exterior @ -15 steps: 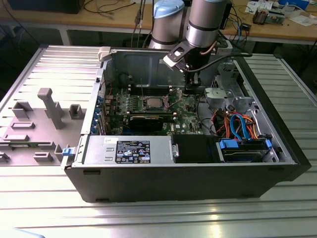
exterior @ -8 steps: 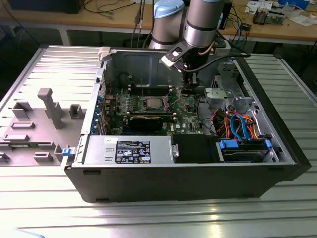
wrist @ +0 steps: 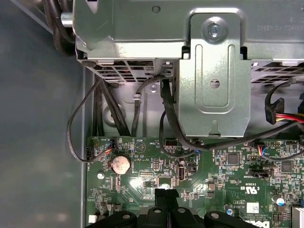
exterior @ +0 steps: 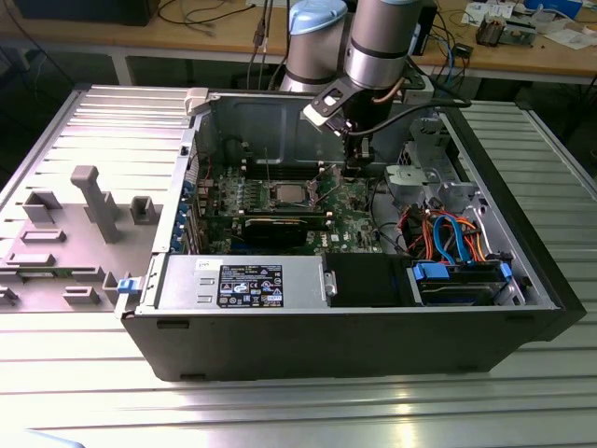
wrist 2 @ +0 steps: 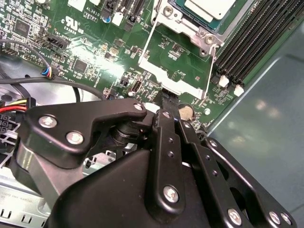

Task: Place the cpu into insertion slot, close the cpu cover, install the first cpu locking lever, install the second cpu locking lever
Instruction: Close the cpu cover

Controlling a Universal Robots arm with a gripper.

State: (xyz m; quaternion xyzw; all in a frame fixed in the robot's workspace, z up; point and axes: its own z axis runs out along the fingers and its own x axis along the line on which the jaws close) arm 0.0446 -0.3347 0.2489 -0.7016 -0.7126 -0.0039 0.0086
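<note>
The cpu (wrist 2: 209,7) lies with its silver top up in the insertion slot (wrist 2: 190,29) on the green board; in the exterior view the cpu (exterior: 289,193) sits mid-board inside the open computer case. The cpu cover (wrist 2: 159,66), a silver frame with a cut-out middle, stands swung open off the slot. Two thin wire levers (wrist 2: 147,45) run along its sides, unlatched. My gripper (wrist 2: 169,99) is shut with its tips at the cover's free edge; I cannot tell whether they pinch it. In the exterior view the gripper (exterior: 355,171) hangs just to the right of the slot.
Black memory slots (wrist 2: 251,42) run beside the socket. A graphics card (exterior: 280,224) and power supply (exterior: 242,280) lie nearer the camera. A metal drive cage (wrist: 213,71) and cables (exterior: 448,233) crowd the exterior view's right. A coin battery (wrist: 120,164) sits near the fingertips.
</note>
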